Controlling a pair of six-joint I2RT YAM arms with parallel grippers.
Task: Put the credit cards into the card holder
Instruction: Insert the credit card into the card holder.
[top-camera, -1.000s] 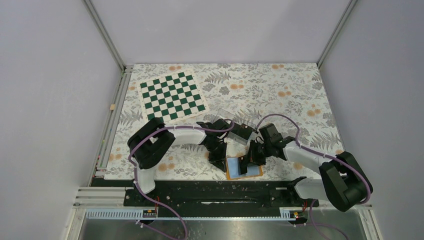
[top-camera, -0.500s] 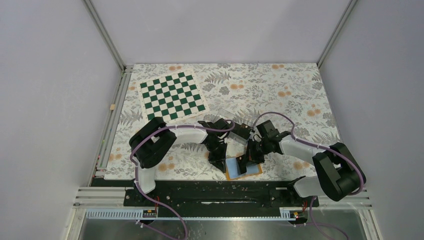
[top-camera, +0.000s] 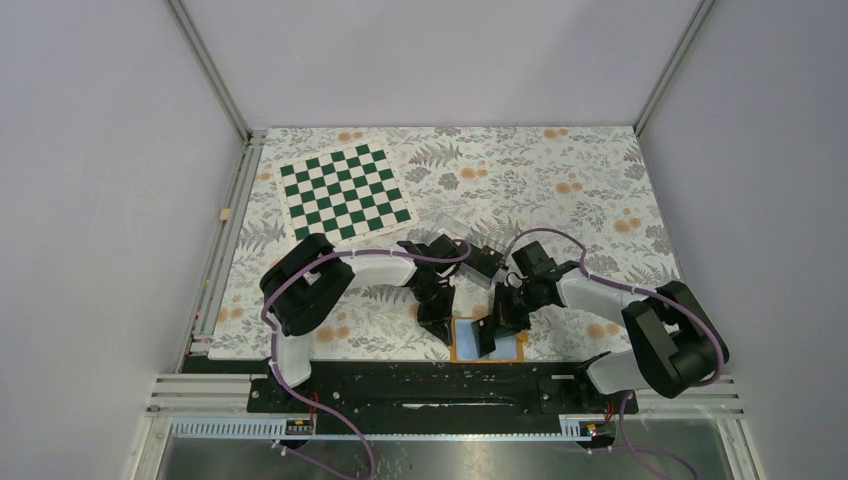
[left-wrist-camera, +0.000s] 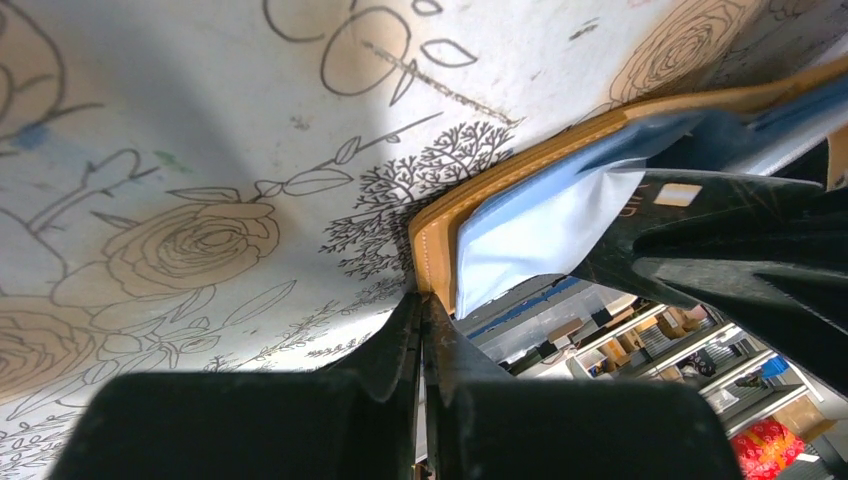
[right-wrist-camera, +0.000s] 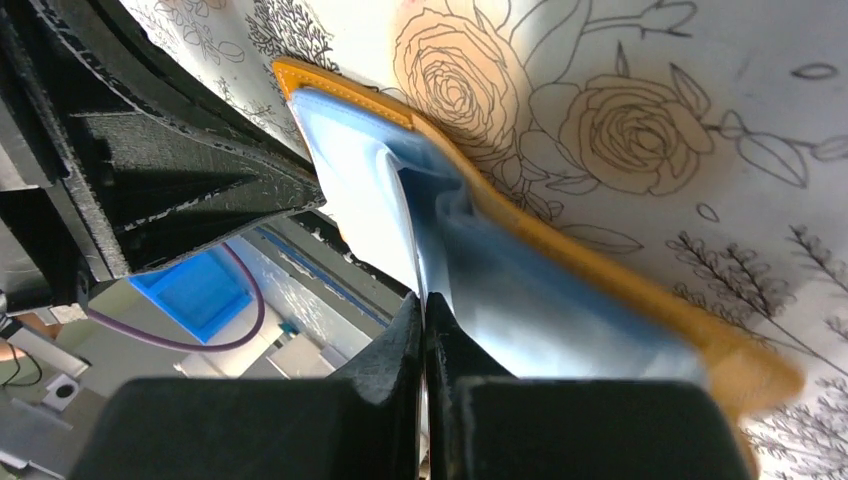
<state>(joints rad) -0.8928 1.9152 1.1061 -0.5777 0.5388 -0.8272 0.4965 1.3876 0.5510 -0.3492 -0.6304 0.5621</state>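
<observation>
Top external view: card holder (top-camera: 508, 345) lies open at 6 o'clock on the flowered counter (top-camera: 560, 190), at the near edge, orange rim around light blue pockets. Both arms reach in over it.

Left pincer (top-camera: 442, 333) sits at the holder's 9 o'clock side, pointed down at the counter. Right pincer (top-camera: 485, 343) comes in from 2 o'clock and stands over the middle of the holder, hiding part of the blue lining.

Clear plastic box (top-camera: 490, 278) sits just past the holder toward 12 o'clock, mostly under the two wrists. Green-and-white chessboard (top-camera: 345, 192) lies well apart at 10 o'clock.

Left wrist view: fingers (left-wrist-camera: 400, 350) clenched, no gap between them. Their tips pinch the orange edge of the holder at its rounded corner. Blue pocket lies just beyond that edge, with the other arm's dark body over it at 3 o'clock.

Right wrist view: fingers (right-wrist-camera: 400, 350) clenched tight. Tips grip a thin black card, seen edge-on, which stands at the blue pocket. Orange rim runs behind the pocket from 11 o'clock down to 4 o'clock. Left arm's black body fills the 9 o'clock side, close to the holder's corner.
</observation>
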